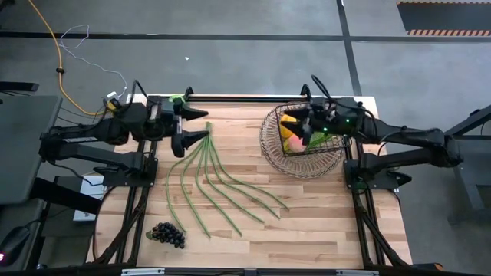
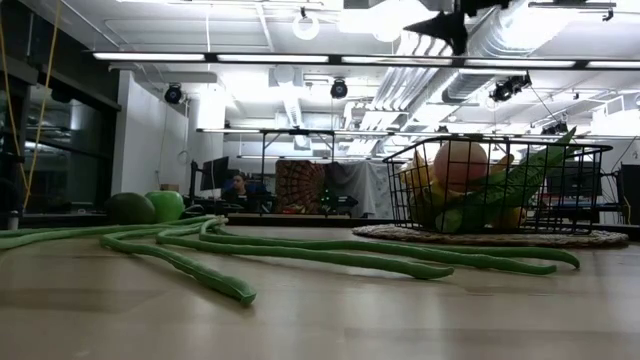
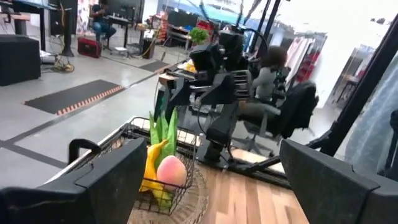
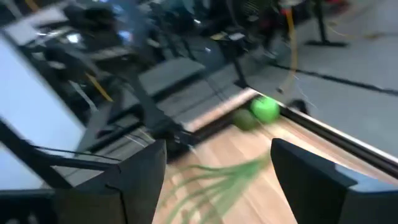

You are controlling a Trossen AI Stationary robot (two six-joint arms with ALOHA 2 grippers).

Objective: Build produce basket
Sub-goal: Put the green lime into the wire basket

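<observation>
Over the table, high view: we see the right gripper (image 1: 304, 129) directly above the basket (image 1: 270, 146), which sits at the table's far right with fruit inside.
Left gripper, high view: the left gripper (image 1: 198, 128) hangs wide open and empty just beside the bunched stems of the long green beans (image 1: 207, 180); dark grapes (image 1: 167, 234) lie well apart, at the near edge.
Low view: we find a pink peach (image 2: 461, 163) and leafy greens (image 2: 520, 180) in the basket (image 2: 590, 190); beans (image 2: 300, 248) sprawl across the wood, a green apple (image 2: 166, 205) and an avocado (image 2: 130, 208) behind them.
Left wrist view: beyond our spread fingers (image 3: 118, 168) stands the basket (image 3: 134, 134) with peach (image 3: 172, 170) and banana (image 3: 153, 162).
Right wrist view: the right fingers (image 4: 140, 171) stand apart, holding nothing; ahead lie the beans (image 4: 217, 186) and the apple (image 4: 265, 109).
</observation>
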